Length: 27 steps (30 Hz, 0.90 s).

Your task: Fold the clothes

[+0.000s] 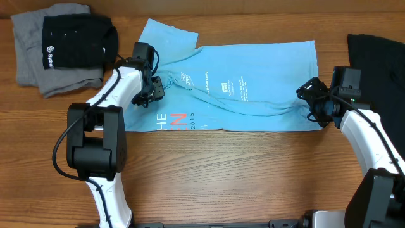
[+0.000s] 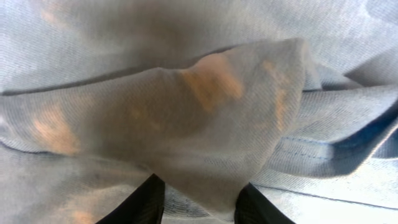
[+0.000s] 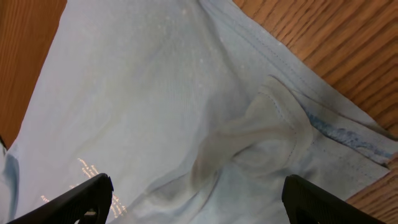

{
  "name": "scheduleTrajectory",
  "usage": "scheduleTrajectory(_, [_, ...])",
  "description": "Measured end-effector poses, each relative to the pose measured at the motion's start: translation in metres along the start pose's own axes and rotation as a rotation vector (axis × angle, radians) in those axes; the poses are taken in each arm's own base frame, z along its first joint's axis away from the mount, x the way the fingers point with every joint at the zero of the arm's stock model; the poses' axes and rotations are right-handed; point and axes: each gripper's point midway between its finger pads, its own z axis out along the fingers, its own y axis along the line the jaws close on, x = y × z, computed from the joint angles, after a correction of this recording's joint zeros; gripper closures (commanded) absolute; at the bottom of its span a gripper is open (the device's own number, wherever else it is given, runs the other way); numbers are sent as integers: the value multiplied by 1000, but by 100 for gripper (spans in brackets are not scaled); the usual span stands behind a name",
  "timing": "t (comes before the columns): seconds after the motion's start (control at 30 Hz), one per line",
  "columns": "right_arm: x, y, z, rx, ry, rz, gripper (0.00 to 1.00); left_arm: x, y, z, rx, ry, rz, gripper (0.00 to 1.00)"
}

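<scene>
Light blue cotton T-shirt (image 1: 253, 95) lies spread on the wooden desk (image 1: 253, 177), a claw at each end.
The left claw (image 1: 155, 88) has a raised fold of shirt between its fingers (image 2: 146, 202); whether it is clenched cannot be told. The right claw (image 1: 310, 98) hangs released, jaws wide, over the right hem. The left arm (image 1: 114, 85) is clear of the pink-and-white lettering (image 1: 174, 120).
</scene>
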Motion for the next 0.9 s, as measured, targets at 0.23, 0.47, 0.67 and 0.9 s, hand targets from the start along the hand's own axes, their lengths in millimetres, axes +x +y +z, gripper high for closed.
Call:
scheduleTrajectory(0.23, [-2, -2, 0, 9, -9, 0, 9, -9, -3, -6, 4, -10, 3, 84])
scheduleTrajectory(0.47, [-1, -3, 0, 14, -6, 1, 9, -16, -3, -9, -5, -39, 17, 96])
scheduleTrajectory(0.67, [0, -4, 0, 18, -5, 1, 9, -38, 0, -11, -38, -136, 15, 96])
scheduleTrajectory(0.9, [1, -5, 0, 24, 1, 2, 9, -84, -7, -21, -3, -324, 6, 88])
